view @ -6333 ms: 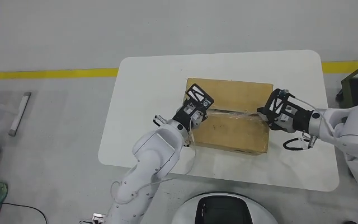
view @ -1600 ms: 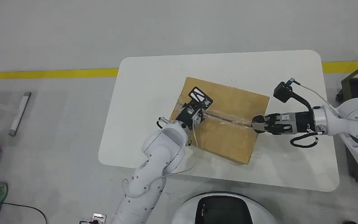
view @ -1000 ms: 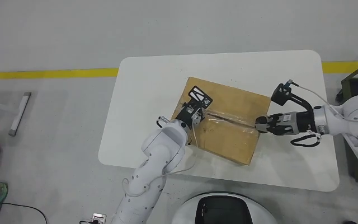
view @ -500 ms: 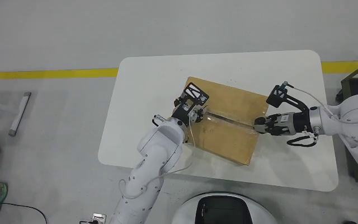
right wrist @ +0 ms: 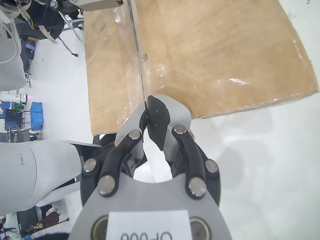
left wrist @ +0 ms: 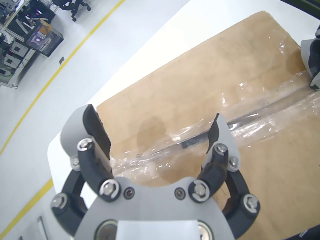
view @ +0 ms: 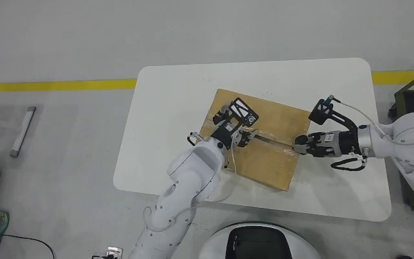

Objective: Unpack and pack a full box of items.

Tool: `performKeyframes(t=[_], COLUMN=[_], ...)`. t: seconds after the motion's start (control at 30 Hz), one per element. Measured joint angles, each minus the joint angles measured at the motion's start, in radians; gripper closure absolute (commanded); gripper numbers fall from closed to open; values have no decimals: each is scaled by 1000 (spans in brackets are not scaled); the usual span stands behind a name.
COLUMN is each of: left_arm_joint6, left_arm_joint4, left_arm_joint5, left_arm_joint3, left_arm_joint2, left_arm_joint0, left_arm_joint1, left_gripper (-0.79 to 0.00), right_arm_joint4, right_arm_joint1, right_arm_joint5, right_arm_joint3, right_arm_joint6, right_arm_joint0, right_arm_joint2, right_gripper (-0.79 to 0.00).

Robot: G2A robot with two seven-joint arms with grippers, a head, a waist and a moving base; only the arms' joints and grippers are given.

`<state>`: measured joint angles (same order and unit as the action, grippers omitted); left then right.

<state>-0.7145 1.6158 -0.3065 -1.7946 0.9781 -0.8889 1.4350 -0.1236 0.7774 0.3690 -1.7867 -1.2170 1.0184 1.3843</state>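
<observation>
A brown cardboard box point(view: 278, 113) lies skewed on the white table point(view: 162, 123), its flaps closed and its middle seam covered with clear tape point(left wrist: 250, 116). My left gripper point(view: 249, 134) hovers open over the seam near the box's left half, with the tape below its spread fingers point(left wrist: 96, 131) and nothing between them. My right gripper point(view: 299, 140) is at the right end of the seam. In the right wrist view it point(right wrist: 149, 106) is shut on the tape's end at the edge of the box point(right wrist: 212, 38), and the left gripper's finger point(right wrist: 100, 1) shows at the far end.
Bare table lies left of the box and along the front edge point(view: 259, 207). A yellow line point(view: 65, 84) crosses the floor behind. A grey bar point(view: 22, 129) lies on the floor at left; a dark green frame point(view: 404, 97) stands by the table's right end.
The box was turned at an angle earlier on. In the last half second my left gripper slid right along the seam toward the middle. The right gripper stayed at the seam's end.
</observation>
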Motion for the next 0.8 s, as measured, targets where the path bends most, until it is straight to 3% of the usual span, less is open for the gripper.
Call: performKeyframes(t=[0.3,0.43,0.6,0.63,0.67,0.8], left_arm_joint6=[11,11,5,6,6,2], left_arm_joint4=[49,46,43,40,35,21], left_arm_joint5=[7,11,12,12,10,-2], left_arm_joint3=[73,74,67,64,57,33], left_arm_joint2=[-30,-23,-16,-15,-12,0], left_arm_joint0=[17,18,17,17,16,9], left_arm_joint1=[8,10,11,12,12,12], left_gripper=[-785,-785,-785,-785,-785,-785], right_arm_joint4=[-9,-14,-27,-32,-38,-42], right_arm_joint1=[-5,-7,-11,-13,-15,-23], right_arm_joint5=[-3,-4,-4,-2,0,8], right_arm_joint3=[-11,-14,-26,-31,-37,-59], right_arm_joint6=[12,13,8,8,8,39], right_arm_joint0=[9,8,3,4,9,41], right_arm_joint2=[2,0,12,19,30,85], right_gripper=[-74,-274,-382,-431,-566,-646])
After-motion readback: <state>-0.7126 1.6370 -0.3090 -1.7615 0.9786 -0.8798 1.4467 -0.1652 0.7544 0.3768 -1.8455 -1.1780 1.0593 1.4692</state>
